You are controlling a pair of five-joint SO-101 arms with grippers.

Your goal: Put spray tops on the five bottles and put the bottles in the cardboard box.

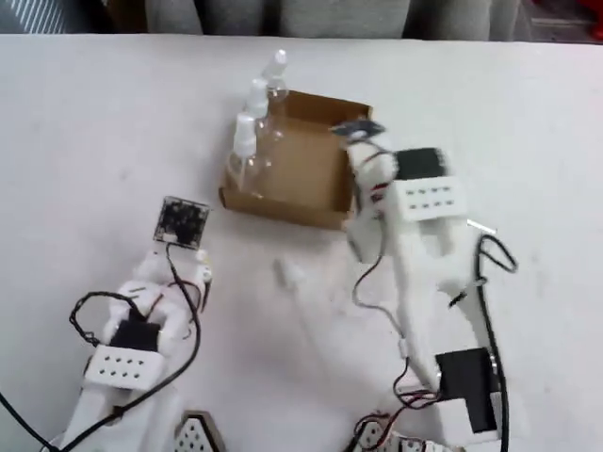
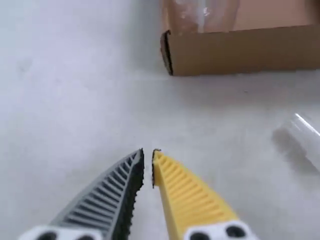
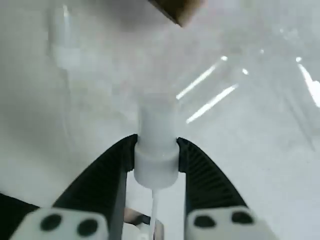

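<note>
White table; right claw snug on spray top, left claw closed.

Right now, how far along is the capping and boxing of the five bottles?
Done: three capped bottles stand inside the box along its left wall. In hand: the right hand grips a spray top near the box; the left hand rests shut and empty. Left: a clear bottle, seemingly uncapped, lies on the table before the box, so two of five remain.

The white table carries the cardboard box and, near it, a clear bottle lying on its side.
</note>
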